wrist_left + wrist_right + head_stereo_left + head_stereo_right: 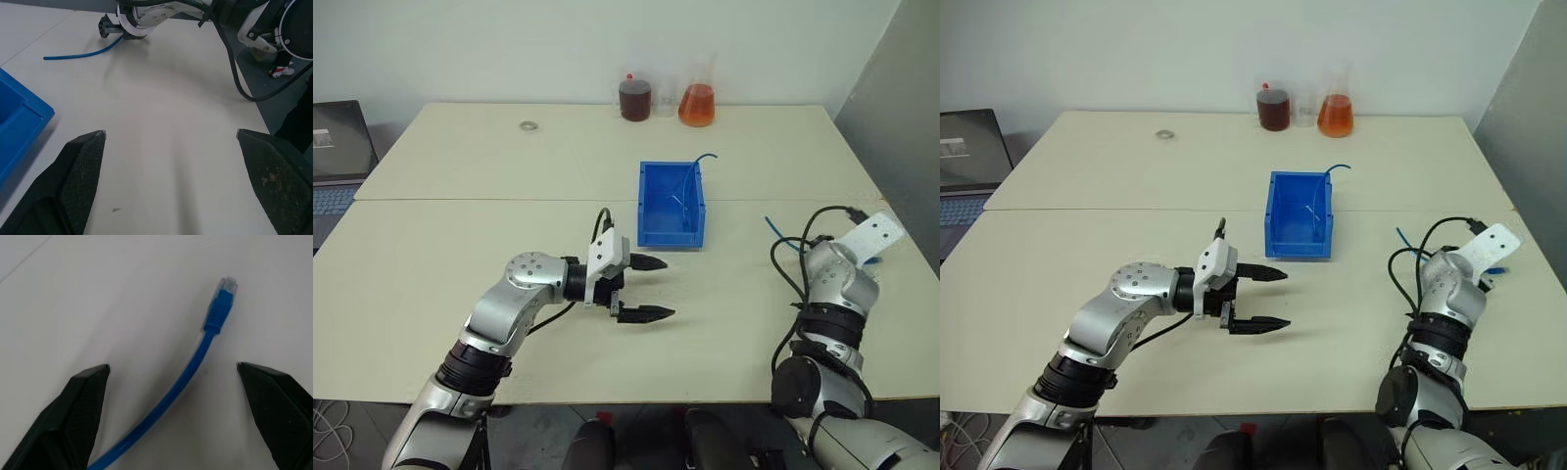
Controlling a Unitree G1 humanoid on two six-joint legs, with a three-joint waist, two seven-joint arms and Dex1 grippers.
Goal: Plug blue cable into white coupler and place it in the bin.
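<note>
The blue cable (188, 377) lies on the table at the right, its clear plug (228, 285) resting flat. My right gripper (172, 366) is open, one finger on each side of the cable, not touching it. A stretch of the same cable (785, 236) shows beside my right wrist. The bin (647, 206) stands at the table's middle. My left gripper (646, 289) hovers open and empty just in front of the bin's near left corner, pointing right. The bin's corner (22, 117) lies beside its fingers (83, 166). I cannot make out the white coupler.
A thin teal cable (703, 159) sticks up out of the bin's far right corner. A jar of dark liquid (634, 98) and a flask of orange liquid (697, 104) stand at the back edge. A metal ring (528, 125) lies far left; a laptop (337, 147) sits beyond the table's left side.
</note>
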